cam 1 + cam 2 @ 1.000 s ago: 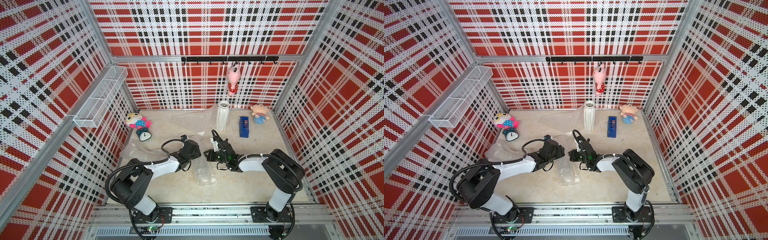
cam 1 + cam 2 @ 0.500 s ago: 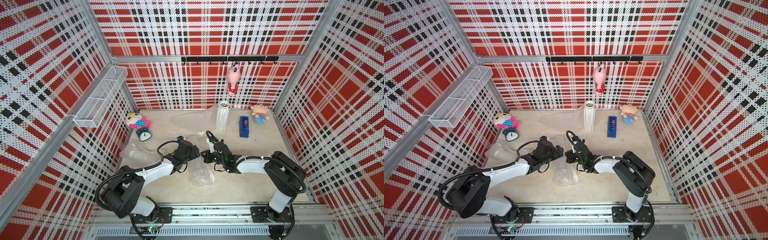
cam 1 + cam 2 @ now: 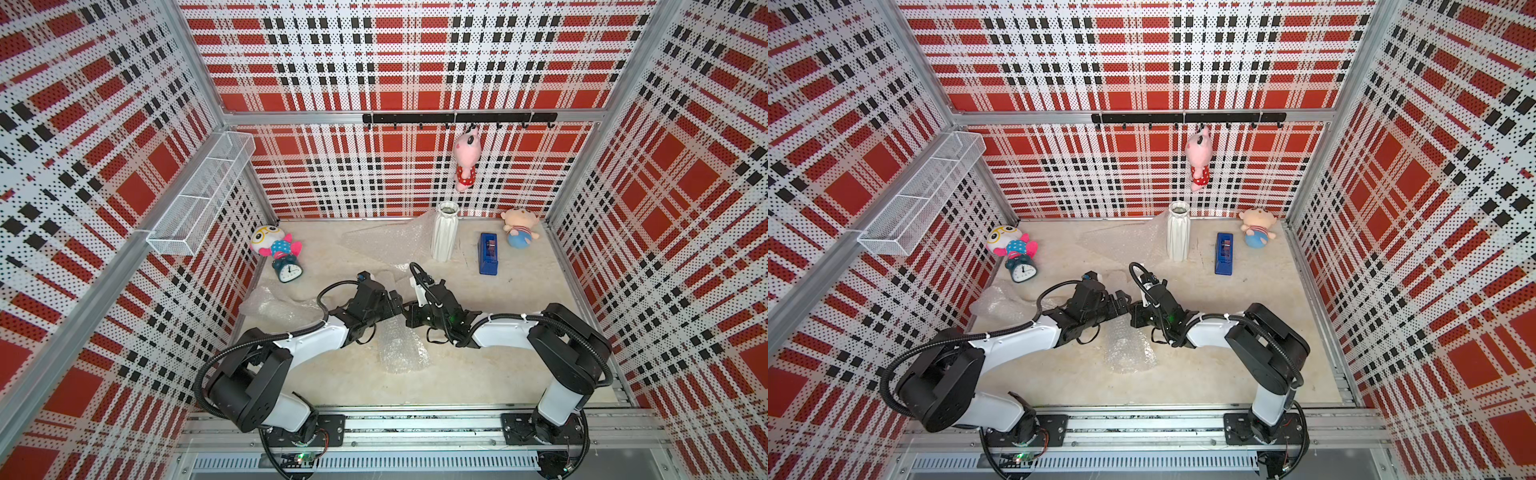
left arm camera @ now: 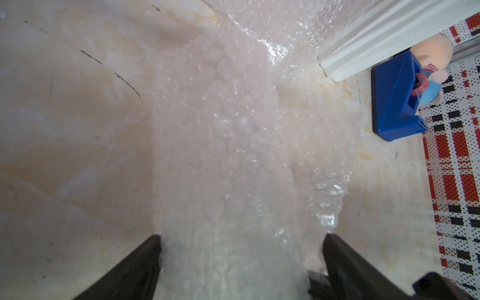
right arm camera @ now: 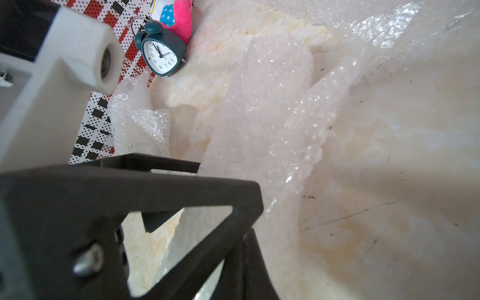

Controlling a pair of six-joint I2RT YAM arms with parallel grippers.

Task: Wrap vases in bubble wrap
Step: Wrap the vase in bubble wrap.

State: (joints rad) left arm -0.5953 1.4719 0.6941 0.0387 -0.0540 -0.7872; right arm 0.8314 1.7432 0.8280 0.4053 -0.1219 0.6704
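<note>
As the bubble wrap [image 3: 401, 349] looked light, limp and slippery, a bunched edge suited pinching. Left gripper [image 4: 241, 237] stood released, right gripper [image 3: 409, 312] clenched

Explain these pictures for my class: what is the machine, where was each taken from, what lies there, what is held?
This is a robot with two arms mounted at the front edge of a table; each arm ends in two fingers. Two pictures look down from overhead, nearly identical; two come from cameras on the wrists. On the table: a tall white ribbed vase, a blue tape dispenser, an alarm clock, a plush toy with glasses, a plush doll and loose bubble wrap sheets. Between the arms lies a bubble wrap bundle; its contents do not show. The left arm's fingers stand wide open on either side of it; the right arm's fingers are shut, and whether they pinch wrap is unclear.
</note>
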